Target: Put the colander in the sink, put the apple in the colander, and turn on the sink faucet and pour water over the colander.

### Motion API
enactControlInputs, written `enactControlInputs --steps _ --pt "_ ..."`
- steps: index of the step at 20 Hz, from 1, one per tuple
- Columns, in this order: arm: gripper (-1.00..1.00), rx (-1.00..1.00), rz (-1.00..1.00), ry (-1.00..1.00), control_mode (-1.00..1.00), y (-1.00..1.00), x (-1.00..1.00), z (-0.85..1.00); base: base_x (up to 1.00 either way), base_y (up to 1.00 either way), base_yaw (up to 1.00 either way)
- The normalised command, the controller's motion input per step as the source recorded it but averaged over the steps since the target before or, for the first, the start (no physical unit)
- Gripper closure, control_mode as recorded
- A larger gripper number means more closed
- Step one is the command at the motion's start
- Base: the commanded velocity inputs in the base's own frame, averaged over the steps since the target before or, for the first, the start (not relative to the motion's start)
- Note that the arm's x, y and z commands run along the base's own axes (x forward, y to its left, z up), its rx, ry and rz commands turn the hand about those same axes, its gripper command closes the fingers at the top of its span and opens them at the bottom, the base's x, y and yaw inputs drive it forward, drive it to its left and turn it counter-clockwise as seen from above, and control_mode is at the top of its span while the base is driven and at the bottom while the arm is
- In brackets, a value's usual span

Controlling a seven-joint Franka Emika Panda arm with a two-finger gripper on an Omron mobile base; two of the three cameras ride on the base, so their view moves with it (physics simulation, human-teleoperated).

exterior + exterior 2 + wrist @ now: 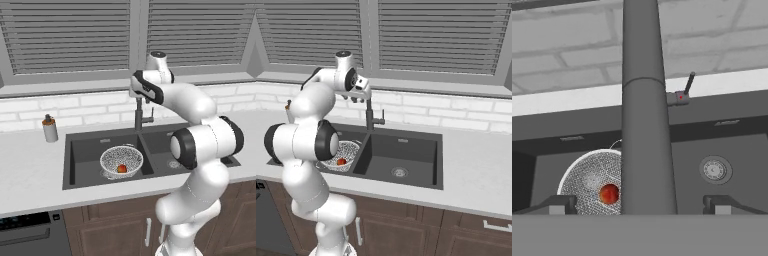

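- The colander [121, 160] sits in the left bowl of the sink [82, 150]. It is round, white and speckled, and it stands upright.
- The apple [121, 169] lies inside the colander, near the side closest to the robot. It is small and red.
- In the hand view the colander [587, 180] and the apple [609, 194] show just left of the tap's thick pipe.
- The sink is dark grey and has two bowls. The right bowl [401, 155] has a round silver drain [400, 172] in its floor.
- The tap [370, 116] stands at the back of the sink, between the two bowls. Its small side handle [684, 89] sticks up at a slant to the right of the pipe.
- The pincer [358, 97] is up high, close to the top of the tap. Its two fingertips [559, 204] are spread wide, one on each side of the tap's pipe [646, 125]. They pinch nothing.
- A small grey soap bottle [49, 129] stands on the white worktop [30, 170], left of the sink.
- Behind the worktop there is a white brick wall [75, 107], and above it a window with grey blinds [70, 35].
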Motion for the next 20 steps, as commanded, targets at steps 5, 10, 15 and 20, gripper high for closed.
enactControlInputs --steps 5,10,15,20 --pt "-1.00 0.00 0.00 0.02 -1.00 0.29 0.02 -0.55 0.00 0.00 0.00" --pt "-1.00 0.00 0.00 0.02 -1.00 0.37 0.09 -0.53 0.00 0.00 0.00" --pt "-1.00 0.00 0.00 0.02 -1.00 0.38 0.10 -0.33 0.00 0.00 0.00" --pt "-1.00 0.00 0.00 0.03 -1.00 0.26 0.07 -0.22 0.00 0.00 0.00"
